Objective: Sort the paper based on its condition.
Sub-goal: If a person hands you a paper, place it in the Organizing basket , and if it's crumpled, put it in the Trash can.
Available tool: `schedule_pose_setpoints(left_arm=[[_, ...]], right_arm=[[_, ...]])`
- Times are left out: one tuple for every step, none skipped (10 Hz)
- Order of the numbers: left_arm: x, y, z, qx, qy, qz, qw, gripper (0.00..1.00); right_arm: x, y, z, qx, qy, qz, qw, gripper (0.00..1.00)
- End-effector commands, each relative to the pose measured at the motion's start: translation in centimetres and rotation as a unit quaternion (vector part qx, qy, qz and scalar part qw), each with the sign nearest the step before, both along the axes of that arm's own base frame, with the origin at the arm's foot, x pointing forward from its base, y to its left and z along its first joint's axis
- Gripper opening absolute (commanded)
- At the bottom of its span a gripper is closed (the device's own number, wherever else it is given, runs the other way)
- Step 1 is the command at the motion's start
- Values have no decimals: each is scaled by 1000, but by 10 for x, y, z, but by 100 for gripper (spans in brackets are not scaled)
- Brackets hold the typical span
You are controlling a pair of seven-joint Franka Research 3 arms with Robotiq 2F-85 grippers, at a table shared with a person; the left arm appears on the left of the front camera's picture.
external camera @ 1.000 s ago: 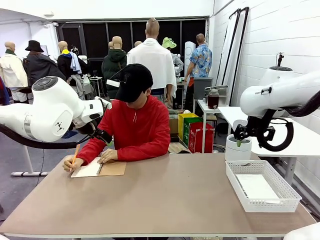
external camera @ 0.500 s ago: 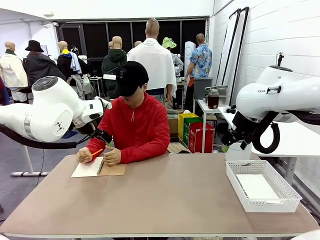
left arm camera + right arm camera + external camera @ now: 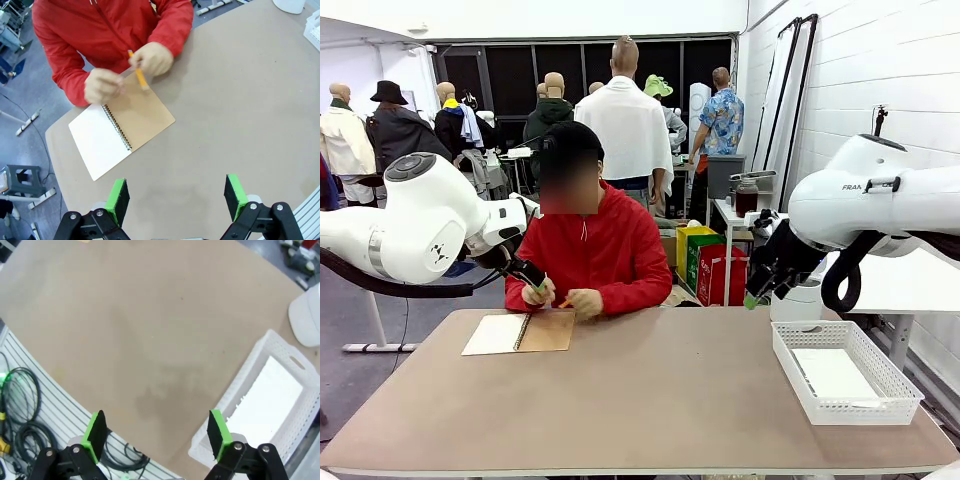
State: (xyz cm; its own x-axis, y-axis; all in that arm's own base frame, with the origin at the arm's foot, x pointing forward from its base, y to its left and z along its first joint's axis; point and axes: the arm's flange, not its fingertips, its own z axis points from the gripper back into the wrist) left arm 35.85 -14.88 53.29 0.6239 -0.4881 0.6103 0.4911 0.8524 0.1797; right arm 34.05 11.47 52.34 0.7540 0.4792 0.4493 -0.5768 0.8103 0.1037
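One sheet of white paper point(image 3: 833, 375) lies flat inside the white basket point(image 3: 790, 350) at the table's right; in the right wrist view the paper point(image 3: 274, 399) shows inside the basket point(image 3: 235, 390). My right gripper point(image 3: 756, 288) hangs open above the table's far right, left of the basket, with nothing between its fingers; the right wrist view shows this gripper point(image 3: 156, 432) over bare tabletop. My left gripper point(image 3: 526, 272) is up near the person's sleeve. Seen from its own wrist, this gripper point(image 3: 176, 197) is open and empty high above the table.
A person in a red top sits at the far side, one hand holding an orange pencil point(image 3: 140, 76). An open spiral notebook point(image 3: 515, 333) with a brown cover lies in front of them. A white bucket point(image 3: 798, 298) stands beyond the basket.
My right arm has swung its gripper to the left, toward the table. The person lifted the pencil off the notebook and brought both hands together. My left arm has not moved.
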Motion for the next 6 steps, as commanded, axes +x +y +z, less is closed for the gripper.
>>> schedule_pose_setpoints(left_arm=[[0, 0, -1, 1, 1, -1, 1000, 100], [0, 0, -1, 1, 1, -1, 1000, 100], [0, 0, -1, 1, 1, -1, 1000, 100], [0, 0, -1, 1, 1, -1, 1000, 100], [0, 0, -1, 1, 1, -1, 1000, 100], [0, 0, -1, 1, 1, -1, 1000, 100]], right_arm=[[6, -12, -9, 67, -26, -35, 997, 100], [0, 0, 0, 0, 0, 0, 1000, 100], [0, 0, 0, 0, 0, 0, 1000, 100], [0, 0, 0, 0, 0, 0, 1000, 100], [0, 0, 0, 0, 0, 0, 1000, 100], [0, 0, -1, 15, -5, -7, 1000, 100]])
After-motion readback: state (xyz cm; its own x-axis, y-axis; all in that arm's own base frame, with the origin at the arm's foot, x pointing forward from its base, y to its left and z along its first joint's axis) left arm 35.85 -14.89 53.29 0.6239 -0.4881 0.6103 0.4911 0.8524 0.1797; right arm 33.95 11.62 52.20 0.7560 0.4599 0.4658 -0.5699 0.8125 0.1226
